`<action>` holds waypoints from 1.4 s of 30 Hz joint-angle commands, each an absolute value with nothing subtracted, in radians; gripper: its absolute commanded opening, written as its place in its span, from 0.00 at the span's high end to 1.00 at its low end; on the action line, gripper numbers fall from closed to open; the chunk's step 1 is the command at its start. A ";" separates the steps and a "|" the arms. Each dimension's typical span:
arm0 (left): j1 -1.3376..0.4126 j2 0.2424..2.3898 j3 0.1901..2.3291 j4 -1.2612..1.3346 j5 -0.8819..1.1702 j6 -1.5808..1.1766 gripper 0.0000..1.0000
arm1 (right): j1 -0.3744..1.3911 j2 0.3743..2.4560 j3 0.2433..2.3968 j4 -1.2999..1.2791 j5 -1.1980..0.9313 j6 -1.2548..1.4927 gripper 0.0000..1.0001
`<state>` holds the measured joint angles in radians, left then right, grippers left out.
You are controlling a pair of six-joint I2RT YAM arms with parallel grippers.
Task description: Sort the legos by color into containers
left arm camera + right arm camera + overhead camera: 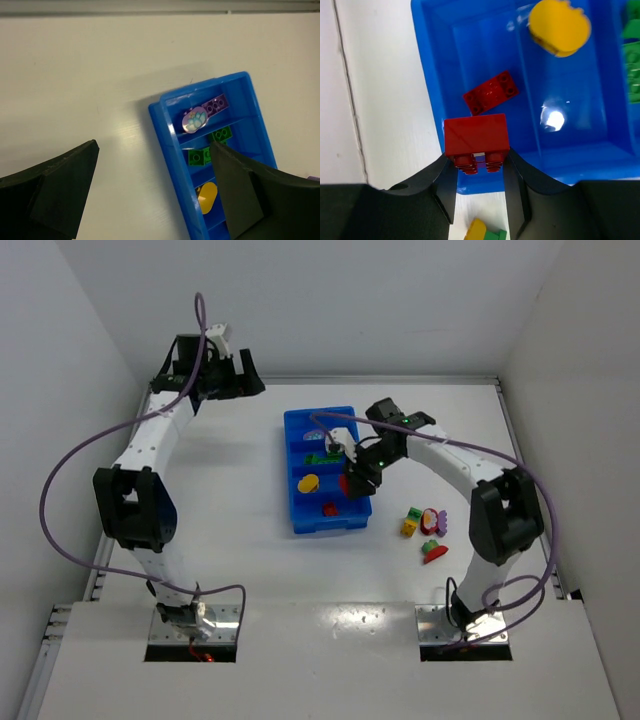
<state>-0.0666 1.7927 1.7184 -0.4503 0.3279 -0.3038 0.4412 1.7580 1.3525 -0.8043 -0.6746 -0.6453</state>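
The blue tray (291, 472) lies mid-table, its compartments in a row. Going from far to near they hold purple pieces (216, 105) with a pale round one (194, 121), green legos (320, 457), a yellow lego (309, 482) and a red lego (330, 508). My right gripper (357, 482) is shut on a red brick (476, 135) and holds it above the near rim of the tray (432, 65), over the compartment with the flat red lego (491, 93). My left gripper (226, 377) is open and empty, high at the far left, away from the tray (172, 145).
Loose legos lie on the table right of the tray: a yellow and green one (410, 523), a red and purple one (433, 520) and a green and red one (436, 556). White walls close in the table at the back and sides.
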 commanded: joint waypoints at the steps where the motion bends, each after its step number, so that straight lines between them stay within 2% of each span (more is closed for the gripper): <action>1: -0.057 1.734 1.683 -0.471 0.281 -0.331 0.00 | 0.477 1.792 1.414 -0.905 -0.638 -0.785 0.99; 10: -0.037 1.743 1.683 -0.471 0.279 -0.322 0.00 | 0.538 1.893 1.450 -0.931 -0.542 -0.795 0.99; 11: -0.037 1.743 1.683 -0.471 0.279 -0.322 0.00 | 0.538 1.893 1.450 -0.931 -0.541 -0.795 0.94; 13: -0.037 1.743 1.683 -0.471 0.279 -0.322 0.00 | 0.548 1.893 1.450 -0.910 -0.520 -0.795 0.91; 16: -0.037 1.753 1.683 -0.480 0.279 -0.313 0.00 | 0.557 1.893 1.450 -0.901 -0.497 -0.795 0.78; 17: -0.037 1.762 1.683 -0.480 0.279 -0.313 0.00 | 0.557 1.893 1.450 -0.900 -0.497 -0.795 0.70; 23: -0.037 1.772 1.683 -0.489 0.298 -0.304 0.00 | 0.577 1.902 1.440 -0.879 -0.468 -0.785 0.49; 24: -0.037 1.772 1.683 -0.489 0.298 -0.304 0.00 | 0.577 1.902 1.440 -0.879 -0.468 -0.773 0.40; 26: -0.037 1.772 1.683 -0.489 0.282 -0.295 0.00 | 0.577 1.881 1.440 -0.858 -0.468 -0.758 0.32; 35: -0.050 1.611 1.559 -0.319 0.370 -0.272 0.00 | 0.563 1.683 1.393 -0.606 -0.453 -0.522 0.32; 38: -0.089 1.588 1.559 -0.319 0.385 -0.272 0.00 | 0.545 1.580 1.344 -0.470 -0.365 -0.369 0.36; 42: -0.153 1.566 1.522 -0.330 0.394 -0.272 0.00 | 0.516 1.502 1.283 -0.462 -0.224 -0.207 0.36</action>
<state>-0.1024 1.6108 1.5410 -0.3706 0.3538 -0.2882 0.5400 1.5490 1.3266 -0.5308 -0.3382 -0.3866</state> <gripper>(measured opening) 1.000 0.644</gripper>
